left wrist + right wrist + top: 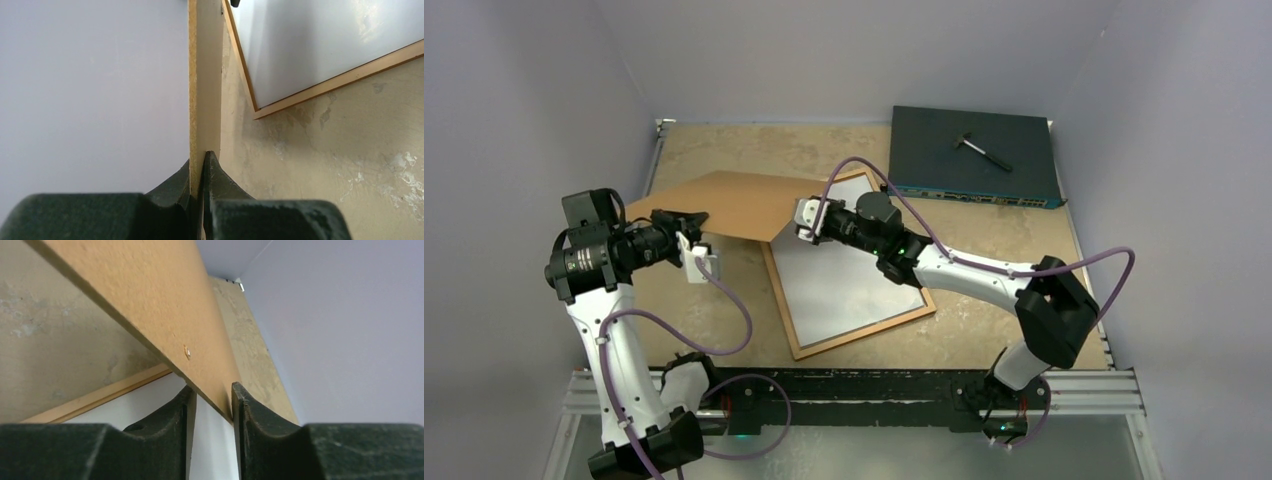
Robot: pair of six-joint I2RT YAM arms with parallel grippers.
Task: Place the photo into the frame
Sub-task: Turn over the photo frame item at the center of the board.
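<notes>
The orange-brown frame (864, 333) lies flat on the table's middle. Inside it lies the photo (844, 270), plain white back up. A thin brown backing board (724, 205) hangs tilted over the frame's far left corner. My left gripper (686, 228) is shut on the board's front edge; in the left wrist view the fingers (215, 175) pinch the board (205, 90) edge-on. My right gripper (802, 222) straddles the board's right corner (150, 300). One fingertip (240, 395) touches that corner and a gap shows at the other, over the photo (215, 440).
A dark flat electronics box (974, 155) sits at the back right with a small black tool (982, 150) on top. Grey walls close in on the left, back and right. Purple cables loop from both arms over the table.
</notes>
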